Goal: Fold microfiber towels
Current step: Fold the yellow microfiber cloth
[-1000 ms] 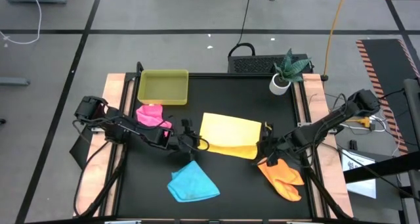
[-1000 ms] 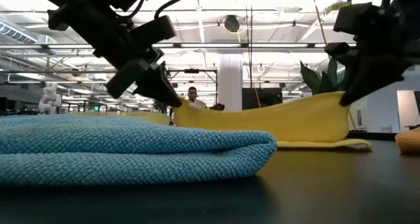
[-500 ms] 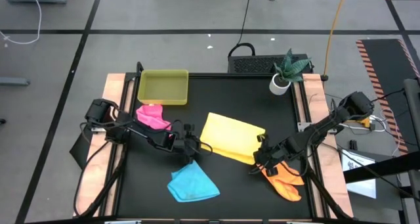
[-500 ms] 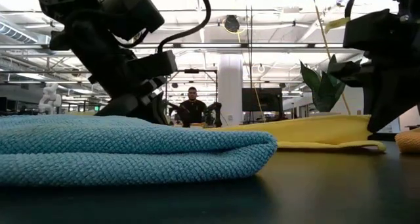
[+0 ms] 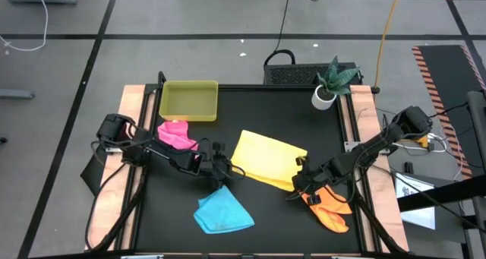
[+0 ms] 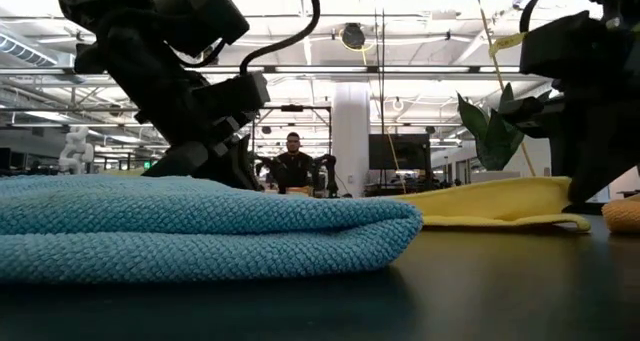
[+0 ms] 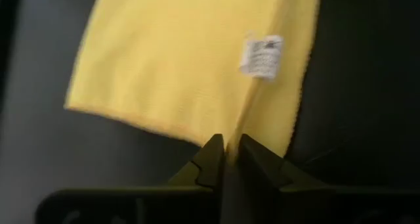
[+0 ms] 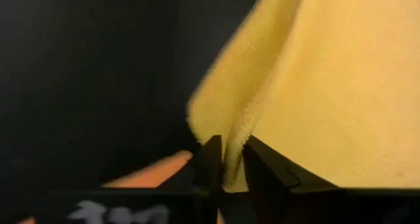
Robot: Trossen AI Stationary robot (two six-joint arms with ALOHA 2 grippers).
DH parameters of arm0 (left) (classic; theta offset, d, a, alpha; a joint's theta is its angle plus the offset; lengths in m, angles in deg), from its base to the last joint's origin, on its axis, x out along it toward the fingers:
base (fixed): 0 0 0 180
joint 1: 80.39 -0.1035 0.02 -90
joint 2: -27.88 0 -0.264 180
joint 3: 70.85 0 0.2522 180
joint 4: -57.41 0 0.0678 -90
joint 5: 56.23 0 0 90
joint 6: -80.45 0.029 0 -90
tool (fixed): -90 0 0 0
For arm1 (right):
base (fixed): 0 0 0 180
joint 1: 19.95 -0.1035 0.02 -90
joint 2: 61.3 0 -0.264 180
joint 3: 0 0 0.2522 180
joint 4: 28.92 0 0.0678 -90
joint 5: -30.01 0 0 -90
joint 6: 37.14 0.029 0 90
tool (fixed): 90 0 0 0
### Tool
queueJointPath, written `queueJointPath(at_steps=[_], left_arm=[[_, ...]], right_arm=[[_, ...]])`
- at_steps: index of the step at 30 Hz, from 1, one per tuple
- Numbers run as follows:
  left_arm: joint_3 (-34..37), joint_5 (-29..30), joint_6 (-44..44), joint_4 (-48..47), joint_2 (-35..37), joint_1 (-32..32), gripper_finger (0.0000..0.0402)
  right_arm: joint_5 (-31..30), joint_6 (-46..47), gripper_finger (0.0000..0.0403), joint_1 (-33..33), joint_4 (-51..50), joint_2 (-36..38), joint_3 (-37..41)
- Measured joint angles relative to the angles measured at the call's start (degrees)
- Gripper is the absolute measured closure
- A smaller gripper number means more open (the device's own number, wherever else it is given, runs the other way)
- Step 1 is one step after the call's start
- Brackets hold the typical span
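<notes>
As I am looking down from above, yellow towel [image 5: 269, 160]: it is lying folded over mid-worktop, its long edge slanting between the two arms.
Left tool [image 5: 230, 170], high view: it is sitting low at the towel's left corner, touching the cloth.
Right tool [image 5: 295, 189], high view: it is sitting at the towel's right near corner, just beside the orange towel [image 5: 328, 206].
Other towels, high view: the pink towel [image 5: 175, 133] is lying crumpled near the yellow-green tray [image 5: 188, 101]; the blue towel [image 5: 222, 212] is lying folded near the worktop's [image 5: 250, 232] front edge.
Far corner, high view: a potted plant [image 5: 330, 83] is standing there.
Low view: I am seeing the blue towel [image 6: 200, 226] filling the foreground and the yellow towel [image 6: 490, 199] lying low on the worktop behind it, with a dark arm standing at each end.
Background, low view: a person [image 6: 293, 163] is sitting far back in the room.
Left wrist view: the left tool [image 7: 228, 152] is pinching the yellow towel's [image 7: 170, 60] edge between nearly closed fingers [image 7: 211, 161]; a white label [image 7: 261, 55] is showing on the cloth.
Right wrist view: the right tool [image 8: 230, 152] is gripping a bunched corner of the yellow towel [image 8: 328, 86], with the orange towel [image 8: 157, 168] peeking in beside it.
</notes>
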Motion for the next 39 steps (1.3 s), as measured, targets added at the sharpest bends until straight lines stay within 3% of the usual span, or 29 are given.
queueJointPath(at_steps=[7, 13, 16, 23, 29, 33, 39], left_arm=[[-0.1, 1.1, -0.2, -3.2, 6.2, 0.0, 0.0296], [-0.1, -2.1, 0.6, 0.2, 8.9, -0.5, 0.0287], [-0.2, -5.2, 1.6, 5.9, 7.6, -1.9, 0.0287], [-0.1, -13.2, 1.4, 10.7, 1.7, -7.2, 0.0287], [-0.1, -22.7, -0.3, 6.9, -2.3, -9.6, 0.0287], [-0.3, -19.4, -0.9, 0.0, -0.9, -9.2, 0.0287], [0.1, -3.5, -1.8, -11.6, 5.2, -9.5, 0.0287]], right_arm=[[8.3, 3.5, 0.0266, 0.1, 3.7, 0.6, 0.0], [10.8, 3.5, 0.0245, 0.1, 4.7, 3.6, 0.0], [10.5, 4.7, 0.0253, 0.3, 4.3, 5.4, 0.0], [0.7, 12.6, 0.0303, 3.1, 0.8, 6.4, 0.3], [4.0, 11.4, 0.0359, 7.0, 8.1, 4.4, 5.1], [5.2, 9.5, 0.0389, 8.9, 17.0, 3.2, 8.5], [8.3, 7.2, 0.0400, 10.9, 29.0, -1.3, 10.2]])
